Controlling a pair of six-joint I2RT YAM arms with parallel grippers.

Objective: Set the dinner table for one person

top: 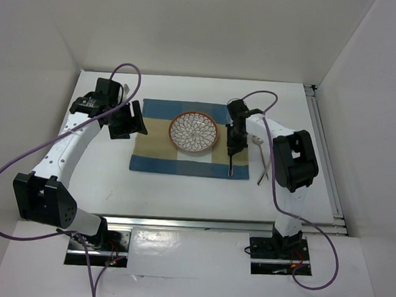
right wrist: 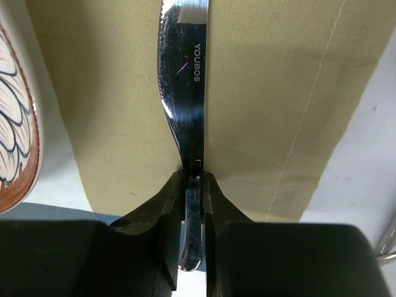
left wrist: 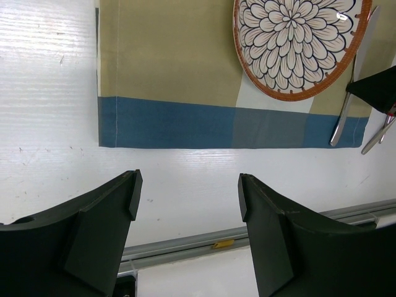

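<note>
The white dinner table (top: 181, 195) carries a blue-and-tan striped placemat (top: 154, 149) with a flower-patterned plate (top: 194, 132) on it. My right gripper (top: 232, 149) is shut on a silver knife (top: 230, 167), gripping it at the handle. It holds the knife low over the placemat's right part, just right of the plate. In the right wrist view the blade (right wrist: 185, 80) points away over the tan cloth (right wrist: 266, 93), and the plate's rim (right wrist: 15, 124) is at the left. My left gripper (top: 128, 120) is open and empty at the placemat's left edge.
More silver cutlery (top: 262, 160) lies on the table right of the placemat, under the right arm; it also shows in the left wrist view (left wrist: 377, 137). White walls enclose the table. A metal rail (top: 199, 223) runs along the near edge.
</note>
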